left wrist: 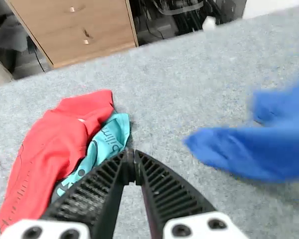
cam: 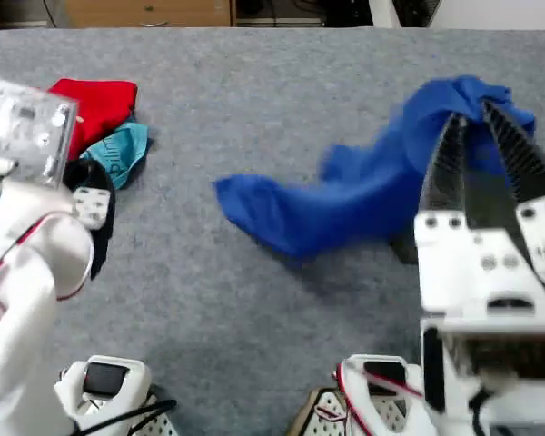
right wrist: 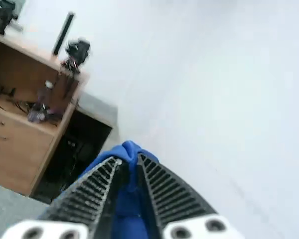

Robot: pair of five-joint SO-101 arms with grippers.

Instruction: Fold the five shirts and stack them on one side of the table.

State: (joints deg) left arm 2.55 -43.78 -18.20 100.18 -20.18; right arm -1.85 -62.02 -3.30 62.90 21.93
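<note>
Ribbed right gripper [cam: 473, 114] pinches blue shirt [cam: 345, 202]; crumpled, draping.

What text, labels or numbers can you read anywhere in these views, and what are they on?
teal shirt: dark lettering, partly covered and too blurred to read.
red shirt: faint dark marks near one edge, too small to read.
blue shirt: no print visible.
Nothing in these views can be quoted.

Left claw [left wrist: 131, 155] closed, right claw [right wrist: 129, 159] held high, pinching blue shirt [cam: 345, 195]
</note>
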